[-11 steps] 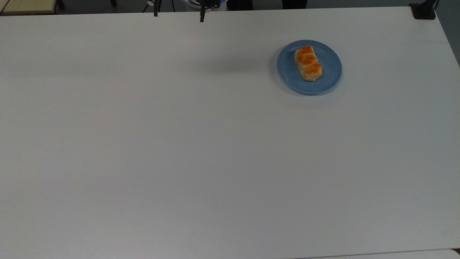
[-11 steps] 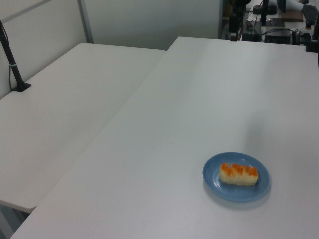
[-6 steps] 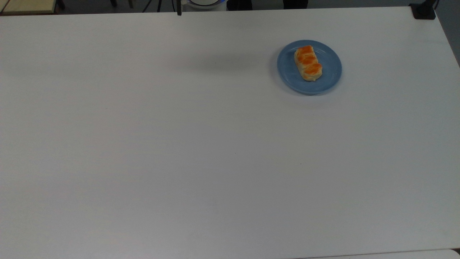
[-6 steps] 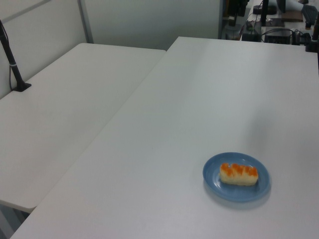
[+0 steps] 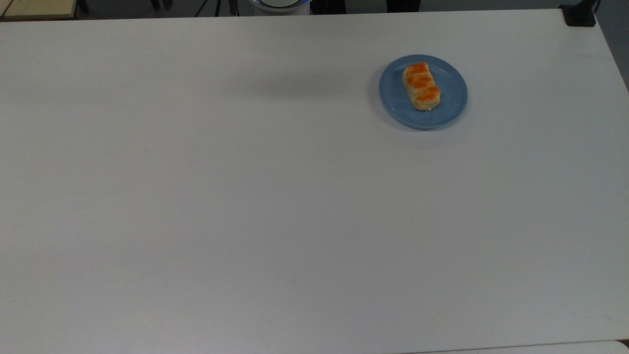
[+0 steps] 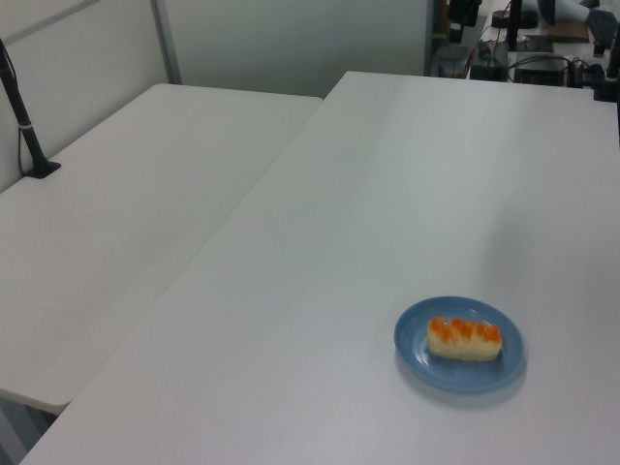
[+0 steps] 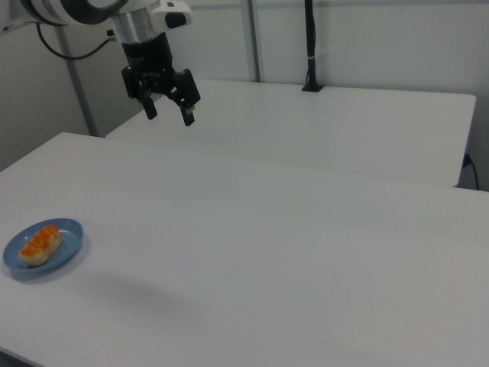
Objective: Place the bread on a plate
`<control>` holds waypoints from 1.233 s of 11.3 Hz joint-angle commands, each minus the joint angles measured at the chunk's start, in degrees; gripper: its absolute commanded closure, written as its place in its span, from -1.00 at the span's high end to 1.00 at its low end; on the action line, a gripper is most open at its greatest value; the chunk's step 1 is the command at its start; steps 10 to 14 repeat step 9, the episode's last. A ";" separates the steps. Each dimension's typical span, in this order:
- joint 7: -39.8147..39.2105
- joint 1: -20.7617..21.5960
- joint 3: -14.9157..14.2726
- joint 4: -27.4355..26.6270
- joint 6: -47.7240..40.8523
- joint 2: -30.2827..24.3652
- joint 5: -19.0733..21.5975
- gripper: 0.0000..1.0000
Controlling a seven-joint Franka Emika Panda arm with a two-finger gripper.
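The bread [image 5: 421, 86], pale yellow with orange-brown patches, lies on the round light-blue plate [image 5: 449, 103] at the top view's upper right. In the left view the bread [image 6: 465, 338] rests on the plate [image 6: 415, 341] near the lower right. The right view has the bread [image 7: 40, 245] on the plate [image 7: 67, 243] at the lower left. My gripper [image 7: 169, 114] hangs high above the table in the right view, well to the right of the plate and far from it, open with nothing between its fingers.
The white table [image 5: 245, 196] spreads wide around the plate. A second white table [image 6: 126, 223] adjoins it on the left view's left, with a black pole [image 6: 24, 126] clamped there. Cables and equipment [image 6: 528, 48] sit beyond the far edge.
In the top view, the gripper's fingertips at the top edge have moved left and then out of the picture. The bread and plate have not moved.
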 commanded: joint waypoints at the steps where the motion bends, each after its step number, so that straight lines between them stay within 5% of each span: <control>1: -2.84 1.54 -0.90 -1.60 0.97 -0.67 0.61 1.00; 14: -1.69 1.63 -0.81 -2.13 2.65 -0.58 0.96 1.00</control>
